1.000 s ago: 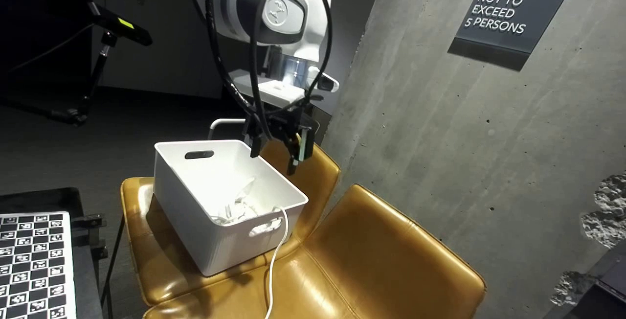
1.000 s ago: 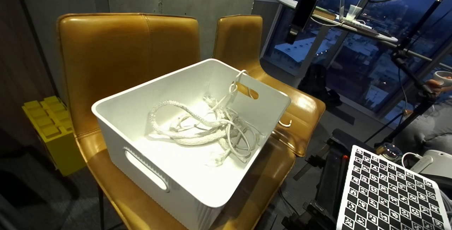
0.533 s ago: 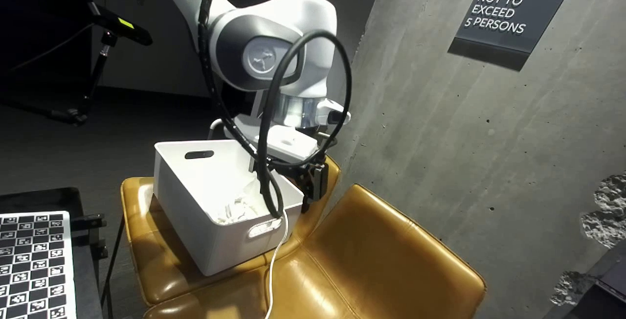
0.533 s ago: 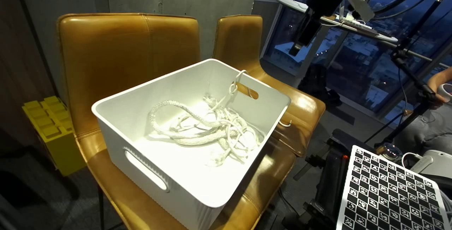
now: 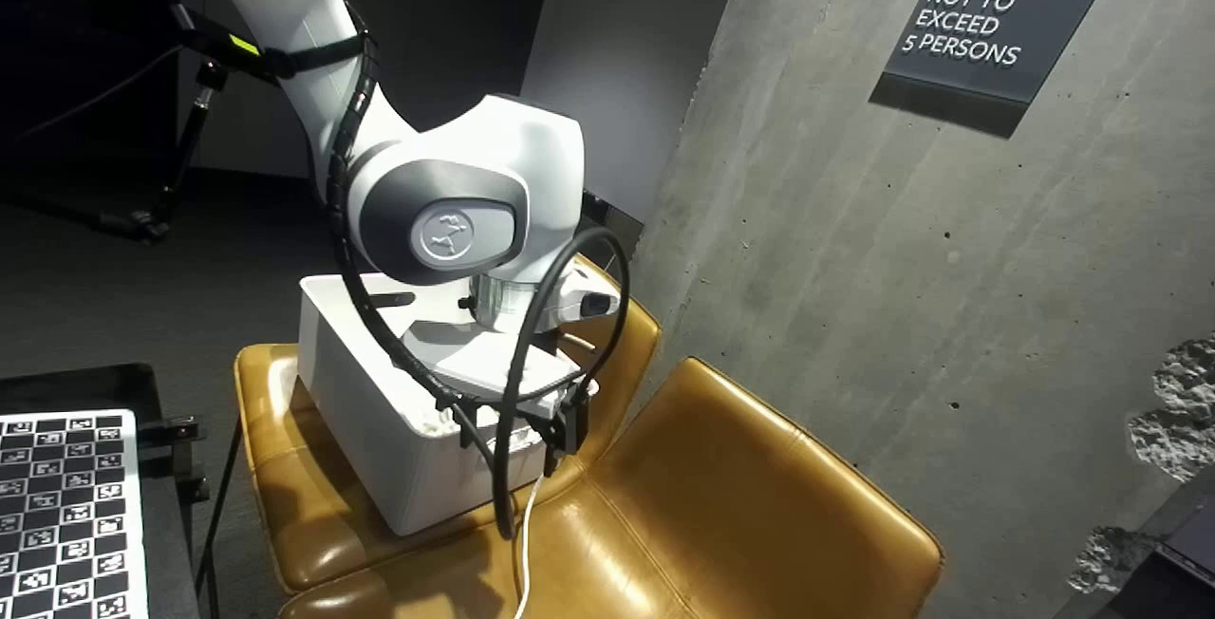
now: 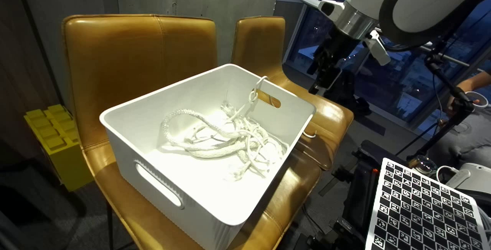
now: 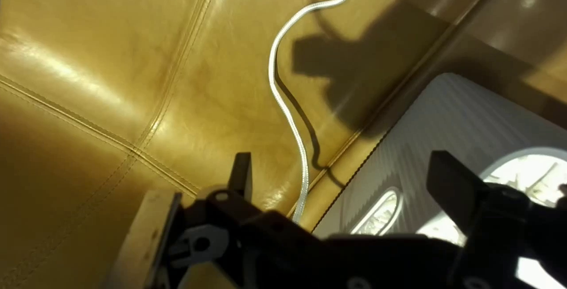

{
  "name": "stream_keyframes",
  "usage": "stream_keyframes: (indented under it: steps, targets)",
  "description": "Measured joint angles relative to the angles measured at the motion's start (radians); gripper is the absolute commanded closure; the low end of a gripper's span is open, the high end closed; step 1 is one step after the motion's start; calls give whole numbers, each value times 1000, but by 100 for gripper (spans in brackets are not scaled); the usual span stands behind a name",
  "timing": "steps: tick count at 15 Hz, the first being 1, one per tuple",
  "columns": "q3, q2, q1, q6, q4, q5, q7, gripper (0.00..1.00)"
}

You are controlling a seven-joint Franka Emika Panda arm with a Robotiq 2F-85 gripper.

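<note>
My gripper (image 7: pixel 341 160) is open and empty in the wrist view, with its fingers wide apart. It also shows low beside the box in an exterior view (image 5: pixel 511 453) and in an exterior view (image 6: pixel 317 84). A white cord (image 7: pixel 283 98) runs over the tan seat and between the fingers' line of view, apart from both. In an exterior view the cord (image 5: pixel 527 553) hangs over the box's end onto the seat. The white box (image 6: pixel 134 146) holds a tangle of white rope (image 6: pixel 218 151). The box's end wall (image 7: pixel 443 120) with its handle slot lies under one finger.
The box stands on a tan chair (image 6: pixel 142 73). A second tan chair (image 5: pixel 759 505) adjoins it, before a concrete wall (image 5: pixel 816 249). A black-and-white patterned board (image 6: pixel 425 211) lies at one side. A yellow block (image 6: pixel 53 138) stands behind. A person (image 6: pixel 472 85) holds a cup.
The arm has come down, bringing my open gripper from above the box's far side to low by its end with the cord. The box and rope stay in place.
</note>
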Motion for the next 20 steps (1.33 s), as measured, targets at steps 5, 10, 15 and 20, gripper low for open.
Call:
stream_keyframes:
  steps: [5, 10, 15, 20]
  targets:
    - [4, 96, 0, -18, 94, -15, -39, 0]
    - [8, 233, 0, -87, 256, -17, -58, 0]
    - [19, 378, 2, -184, 445, -36, -71, 0]
    - [29, 505, 5, -257, 596, -39, -80, 0]
